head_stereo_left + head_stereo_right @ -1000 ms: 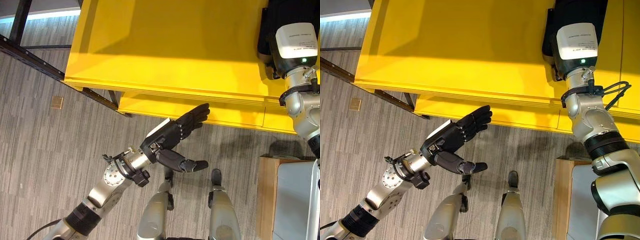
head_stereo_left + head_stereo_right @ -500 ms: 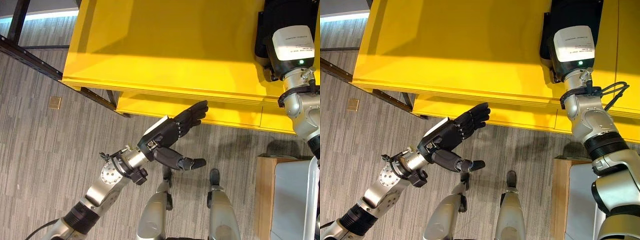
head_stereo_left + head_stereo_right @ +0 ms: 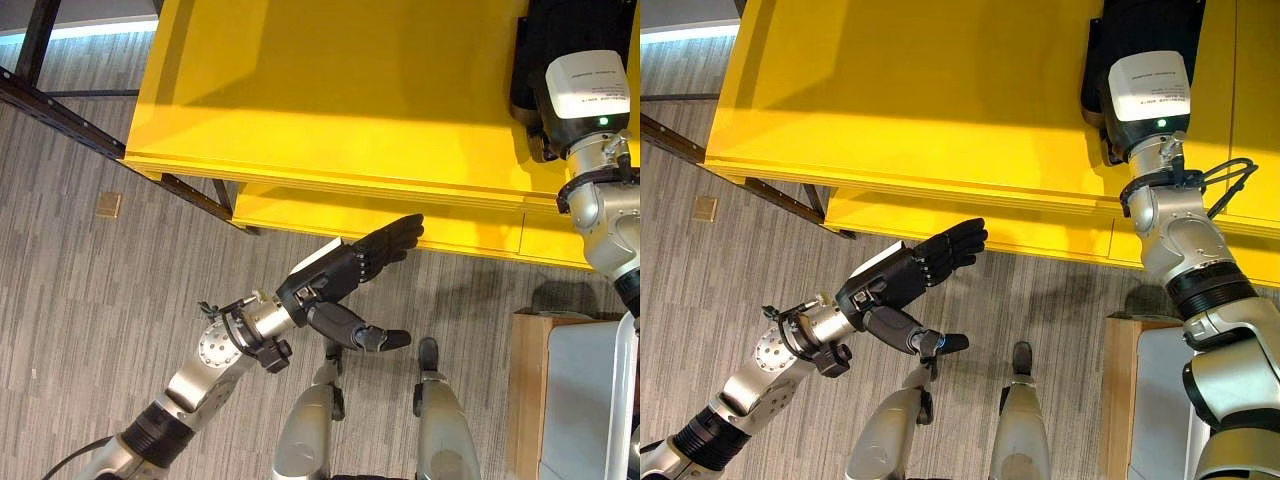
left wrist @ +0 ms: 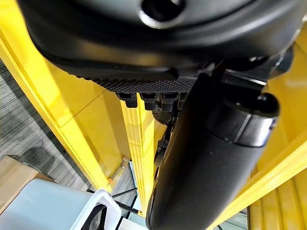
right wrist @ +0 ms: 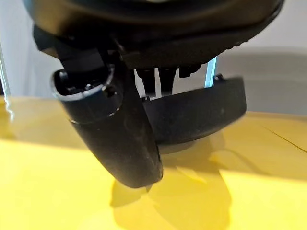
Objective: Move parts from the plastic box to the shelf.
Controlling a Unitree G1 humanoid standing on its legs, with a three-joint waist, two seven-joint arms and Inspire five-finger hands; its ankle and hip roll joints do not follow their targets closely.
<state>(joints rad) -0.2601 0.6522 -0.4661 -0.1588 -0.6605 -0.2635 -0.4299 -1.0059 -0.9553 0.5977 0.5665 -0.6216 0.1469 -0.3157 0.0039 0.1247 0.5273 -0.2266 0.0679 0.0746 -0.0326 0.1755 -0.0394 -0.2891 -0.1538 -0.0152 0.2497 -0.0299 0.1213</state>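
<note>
At far left a small tan square (image 3: 107, 204) lies on the grey striped floor (image 3: 70, 300), near a dark frame leg (image 3: 60, 110) that runs under the shelf's corner. The yellow shelf (image 3: 340, 90) takes up the upper part of both eye views, its top board lit by a bright band, with a lower yellow board (image 3: 300, 212) showing beneath its front edge. The left hand (image 3: 345, 275) hangs over the floor just in front of that lower board, fingers (image 3: 395, 238) straight and spread toward the shelf edge, thumb (image 3: 360, 332) standing out to the side; it holds nothing, and in its wrist view the yellow boards run past the fingers. Whether the fingertips touch the board cannot be told. Further right, the right arm reaches up over the shelf top, a white wrist unit (image 3: 588, 88) facing the camera. Beyond it the right hand (image 5: 120, 120) is over the yellow surface at the far right of the shelf. In its wrist view the hand's own dark thumb and fingers show over the shelf top; whether they grip anything cannot be told. At lower right a white plastic box (image 3: 590, 400) rests on a wooden stand (image 3: 528, 400), beside the robot and well apart from the left hand.
</note>
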